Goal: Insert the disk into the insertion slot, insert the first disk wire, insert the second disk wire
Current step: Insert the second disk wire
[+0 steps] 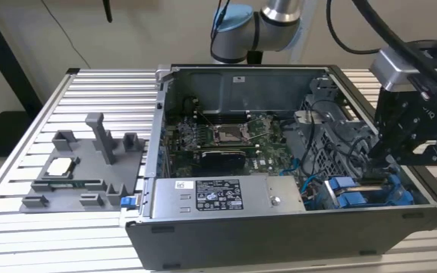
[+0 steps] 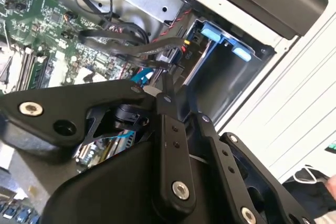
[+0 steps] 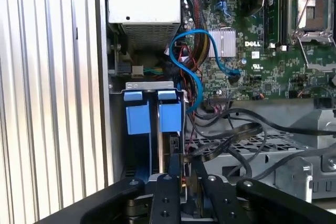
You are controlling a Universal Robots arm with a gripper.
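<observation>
Disk (image 3: 169, 115) sits slotted, seemingly just beyond the end effector (image 3: 185, 179).

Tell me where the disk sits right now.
In the exterior view the disk, in its blue carrier, sits in the case's lower-right drive bay, right of the power-supply box, below the gripper.

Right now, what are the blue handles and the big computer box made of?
The blue handles look like plastic: bright even colour, smooth moulded shape. The computer box looks like painted or bare sheet metal: thin grey walls with folded edges, dull shine.
</observation>
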